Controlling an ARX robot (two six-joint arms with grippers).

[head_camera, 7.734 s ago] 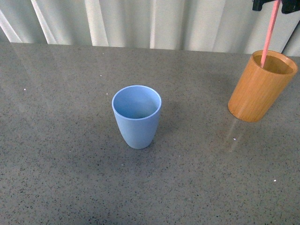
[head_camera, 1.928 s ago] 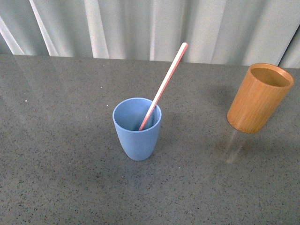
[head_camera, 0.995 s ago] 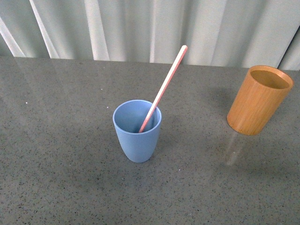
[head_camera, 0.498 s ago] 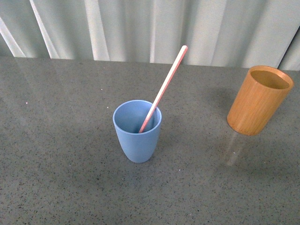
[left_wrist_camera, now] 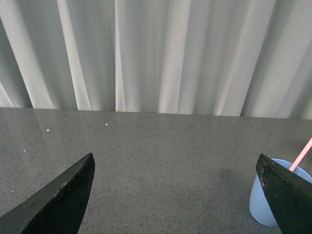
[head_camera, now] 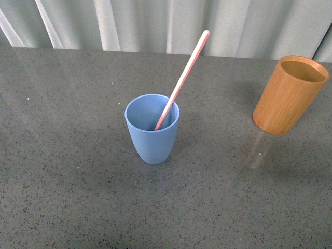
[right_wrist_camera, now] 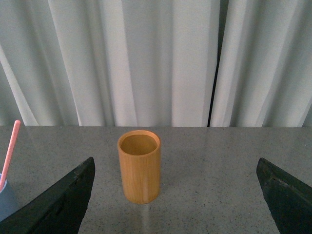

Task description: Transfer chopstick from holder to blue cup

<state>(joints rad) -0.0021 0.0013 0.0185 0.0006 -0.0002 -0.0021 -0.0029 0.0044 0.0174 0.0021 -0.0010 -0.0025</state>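
Note:
The pink chopstick (head_camera: pixel 182 79) stands in the blue cup (head_camera: pixel 152 129) at the table's middle, leaning up and to the right over the rim. The orange-brown holder (head_camera: pixel 288 95) stands at the right with nothing in it. Neither arm shows in the front view. My left gripper (left_wrist_camera: pixel 175 168) is open, well back from the table, with the blue cup (left_wrist_camera: pixel 265 202) and the chopstick (left_wrist_camera: pixel 301 154) beside one finger. My right gripper (right_wrist_camera: pixel 175 168) is open too, with the holder (right_wrist_camera: pixel 139 165) standing upright ahead of it; the chopstick (right_wrist_camera: pixel 9 151) and a sliver of the blue cup (right_wrist_camera: pixel 4 202) show at the edge.
A grey speckled tabletop (head_camera: pixel 72 171) carries both vessels. Pale pleated curtains (head_camera: pixel 155 23) hang behind its far edge.
Since 7.7 s ago the chopstick has gone from the holder, where a gripper held it, into the blue cup. Over the last second the front view has shifted slightly; the objects stand still.

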